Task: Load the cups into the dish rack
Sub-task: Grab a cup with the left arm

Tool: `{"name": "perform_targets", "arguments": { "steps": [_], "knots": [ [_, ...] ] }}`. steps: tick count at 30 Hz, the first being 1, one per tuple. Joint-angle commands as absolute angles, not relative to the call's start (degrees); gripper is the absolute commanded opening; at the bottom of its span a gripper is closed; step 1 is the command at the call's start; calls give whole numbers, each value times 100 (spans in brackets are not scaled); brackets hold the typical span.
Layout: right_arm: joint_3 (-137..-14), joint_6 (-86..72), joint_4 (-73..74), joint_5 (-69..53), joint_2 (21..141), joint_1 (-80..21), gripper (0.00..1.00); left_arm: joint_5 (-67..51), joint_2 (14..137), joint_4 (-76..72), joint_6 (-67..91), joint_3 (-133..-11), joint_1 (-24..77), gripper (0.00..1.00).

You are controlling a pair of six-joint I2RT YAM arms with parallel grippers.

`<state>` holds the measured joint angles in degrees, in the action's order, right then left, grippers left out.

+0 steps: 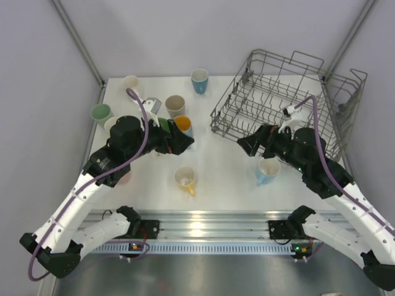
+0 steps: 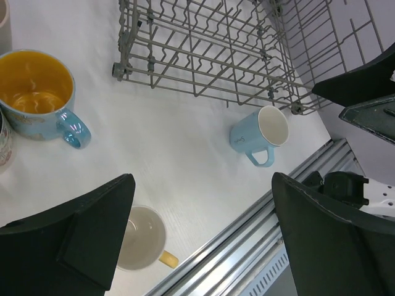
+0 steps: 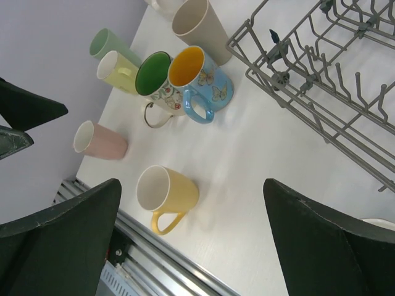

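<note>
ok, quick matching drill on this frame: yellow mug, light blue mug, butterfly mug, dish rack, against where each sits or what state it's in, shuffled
Things:
1. yellow mug
2. light blue mug
3. butterfly mug
4. dish rack

Place or state:
A. no cup in it
B. orange inside, right beside the green-lined mug
C. alone, toward the front edge of the table
D. on the table just outside the rack's near side

Pairs: 1-C, 2-D, 3-B, 4-A
</note>
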<state>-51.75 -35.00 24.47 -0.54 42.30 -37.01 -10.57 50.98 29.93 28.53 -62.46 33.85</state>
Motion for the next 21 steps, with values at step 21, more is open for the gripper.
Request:
{"name": "perform_targets", "arguments": {
  "steps": [21],
  "knots": [
    [-4957,-3419,2250,184,3806,-3779,100,-79,5537,3427,2619,-6056,3384,95]
  ]
}}
